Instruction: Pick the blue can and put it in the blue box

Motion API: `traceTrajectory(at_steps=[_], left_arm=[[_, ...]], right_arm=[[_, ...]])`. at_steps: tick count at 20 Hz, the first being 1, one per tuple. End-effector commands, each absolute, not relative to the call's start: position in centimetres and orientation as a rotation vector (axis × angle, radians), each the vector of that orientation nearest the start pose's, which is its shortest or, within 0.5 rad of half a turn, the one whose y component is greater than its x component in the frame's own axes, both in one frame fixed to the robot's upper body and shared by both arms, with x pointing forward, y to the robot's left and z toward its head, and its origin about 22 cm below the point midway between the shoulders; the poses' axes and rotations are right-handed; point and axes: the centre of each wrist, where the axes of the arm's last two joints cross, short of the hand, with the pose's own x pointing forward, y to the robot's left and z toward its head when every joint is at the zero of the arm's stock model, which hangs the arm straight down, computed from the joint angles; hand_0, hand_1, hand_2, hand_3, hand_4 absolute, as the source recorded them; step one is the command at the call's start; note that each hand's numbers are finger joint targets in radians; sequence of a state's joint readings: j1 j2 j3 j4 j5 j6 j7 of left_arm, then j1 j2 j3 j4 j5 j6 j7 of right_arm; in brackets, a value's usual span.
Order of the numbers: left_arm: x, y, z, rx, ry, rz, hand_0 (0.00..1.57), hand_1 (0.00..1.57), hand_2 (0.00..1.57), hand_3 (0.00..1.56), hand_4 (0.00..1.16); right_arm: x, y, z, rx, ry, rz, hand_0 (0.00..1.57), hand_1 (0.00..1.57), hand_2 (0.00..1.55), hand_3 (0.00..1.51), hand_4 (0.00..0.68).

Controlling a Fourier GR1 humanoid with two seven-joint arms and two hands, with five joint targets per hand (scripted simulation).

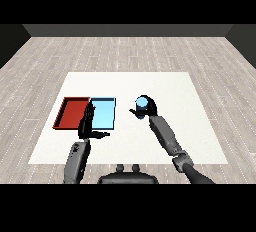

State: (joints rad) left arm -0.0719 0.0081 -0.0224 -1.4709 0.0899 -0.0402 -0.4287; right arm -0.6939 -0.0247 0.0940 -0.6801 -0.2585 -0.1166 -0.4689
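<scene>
The blue can point(143, 103) stands upright near the middle of the white table, right of the trays. My right hand point(148, 111) is curled round it, with the thumb on its left side and the fingers behind it. The light blue tray point(104, 113) lies left of the can with nothing in it. My left hand point(89, 122) is held up with straight fingers over the seam between the two trays, its thumb pointing right.
The red tray point(71, 112) lies directly left of the blue one, touching it. The white table point(165, 136) spreads out to the right and front of the can.
</scene>
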Motion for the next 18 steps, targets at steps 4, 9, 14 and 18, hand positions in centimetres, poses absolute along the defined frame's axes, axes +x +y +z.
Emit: traceTrajectory(at_steps=[4,9,14,18], left_arm=[[26.1,19.3,-0.8,-0.249,-1.881,-0.018,0.0,0.0,0.0,0.0,0.0],[26.5,18.4,1.1,-0.246,-1.892,-0.017,0.0,0.0,0.0,0.0,0.0],[28.2,18.1,0.2,-0.254,-1.841,-0.051,0.0,0.0,0.0,0.0,0.0],[29.5,15.8,-0.1,-0.25,-1.859,-0.087,0.0,0.0,0.0,0.0,0.0]], right_arm=[[37.0,-13.5,1.2,0.22,-1.874,0.11,1.43,1.43,1.44,1.42,0.666],[33.2,-13.5,3.3,0.208,-1.869,0.09,1.43,1.43,1.44,1.42,0.666],[33.8,-11.4,3.6,0.243,-1.886,0.134,1.43,1.43,1.45,1.42,0.659],[32.0,-12.4,3.5,0.253,-1.891,0.124,1.43,1.43,1.43,1.41,0.661]])
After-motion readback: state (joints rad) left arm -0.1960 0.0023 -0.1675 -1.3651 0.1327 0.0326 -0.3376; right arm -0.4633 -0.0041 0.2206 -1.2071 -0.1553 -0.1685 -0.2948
